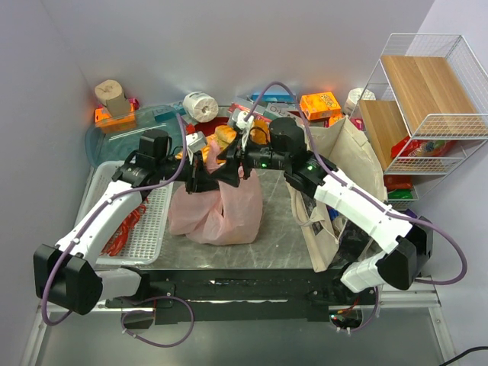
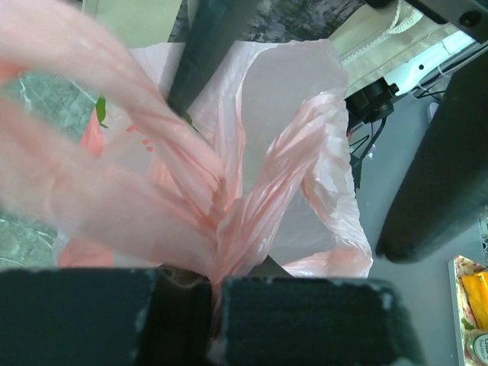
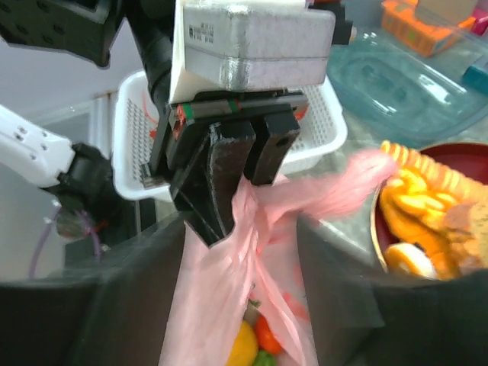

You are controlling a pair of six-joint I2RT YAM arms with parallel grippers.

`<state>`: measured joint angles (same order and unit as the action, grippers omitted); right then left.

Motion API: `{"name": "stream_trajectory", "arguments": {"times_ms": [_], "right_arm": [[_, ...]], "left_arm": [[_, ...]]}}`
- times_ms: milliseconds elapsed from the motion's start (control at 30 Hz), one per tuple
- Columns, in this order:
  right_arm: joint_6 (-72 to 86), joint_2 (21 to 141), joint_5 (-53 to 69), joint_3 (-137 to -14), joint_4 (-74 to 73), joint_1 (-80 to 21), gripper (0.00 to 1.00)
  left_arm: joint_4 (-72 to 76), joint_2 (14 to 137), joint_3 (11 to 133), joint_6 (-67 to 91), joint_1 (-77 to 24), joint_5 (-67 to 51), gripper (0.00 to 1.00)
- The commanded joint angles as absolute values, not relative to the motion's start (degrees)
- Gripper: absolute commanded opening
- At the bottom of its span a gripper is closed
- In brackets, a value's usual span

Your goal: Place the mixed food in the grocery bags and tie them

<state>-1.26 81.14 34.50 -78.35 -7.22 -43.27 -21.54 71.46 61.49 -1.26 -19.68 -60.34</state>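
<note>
The pink plastic grocery bag (image 1: 221,213) stands mid-table with its handles gathered upward. My left gripper (image 2: 213,293) is shut on the bunched pink handles (image 2: 229,221); it shows in the top view (image 1: 206,177) and in the right wrist view (image 3: 229,168). My right gripper (image 3: 240,259) is open, with one finger (image 3: 84,305) on each side of the bag's neck, just right of the left one (image 1: 231,169). Inside the bag I see a yellow lemon (image 3: 242,347), a red pepper (image 3: 268,335) and something green (image 3: 263,360). The beige tote (image 1: 339,152) stands at the right.
A white basket (image 1: 156,221) holding a red item sits at the left. A teal tray (image 1: 122,136) lies behind it. A red bowl of breads (image 3: 450,221) is behind the bag. A wire shelf (image 1: 427,99) fills the back right. Paper rolls (image 1: 200,107) and boxes (image 1: 320,104) line the back wall.
</note>
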Motion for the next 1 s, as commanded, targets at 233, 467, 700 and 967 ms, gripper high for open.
{"name": "stream_trajectory", "arguments": {"times_ms": [233, 467, 700, 967], "right_arm": [[9.74, 76.99, 30.32, -83.49, -7.21, -40.09, 0.9], [18.54, 82.43, 31.82, -84.46, -4.65, -36.3, 0.9], [21.62, 86.83, 37.26, -84.55, 1.56, -36.47, 0.89], [24.35, 85.18, 41.49, -79.9, 10.89, -36.47, 0.19]], "left_arm": [[-18.98, 69.35, 61.08, -1.76, -19.69, -61.26, 0.01], [-18.11, 68.73, 60.73, -1.32, -19.78, -61.7, 0.01], [-18.37, 69.26, 60.82, -1.23, -20.13, -61.53, 0.01], [-18.9, 69.79, 61.17, -0.97, -20.21, -61.7, 0.01]]}}
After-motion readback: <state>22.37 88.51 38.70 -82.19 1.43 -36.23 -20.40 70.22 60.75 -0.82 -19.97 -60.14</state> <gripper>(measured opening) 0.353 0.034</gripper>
